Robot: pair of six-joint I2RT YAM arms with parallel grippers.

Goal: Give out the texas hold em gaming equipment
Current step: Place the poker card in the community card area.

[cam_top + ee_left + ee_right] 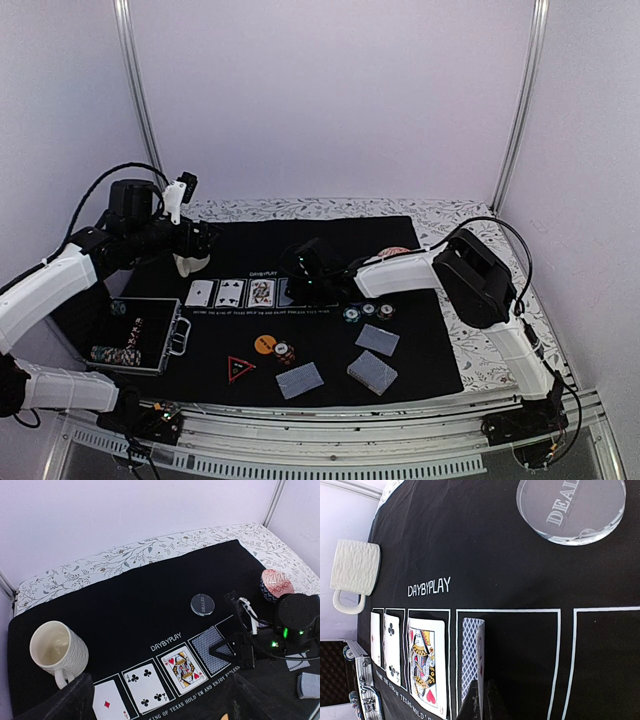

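Now three face-up cards (146, 684) neighbour one pinched card (471, 655).

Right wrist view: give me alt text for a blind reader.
The right gripper, jaws shut, pinches a blue-backed playing card on edge over an outlined box of a black printed mat. Three face-up cards, a queen of hearts nearest, lie left of it; a clear round dealer button and cream mug sit beyond.

Face of the card (470, 655) pinched in the right jaws mostly hidden, jaws cut off at the lower edge, dealer button (570, 510) beyond them clipped at the top, case (365, 680) to their left cropped, markings on the chips (368, 313) too small to read.
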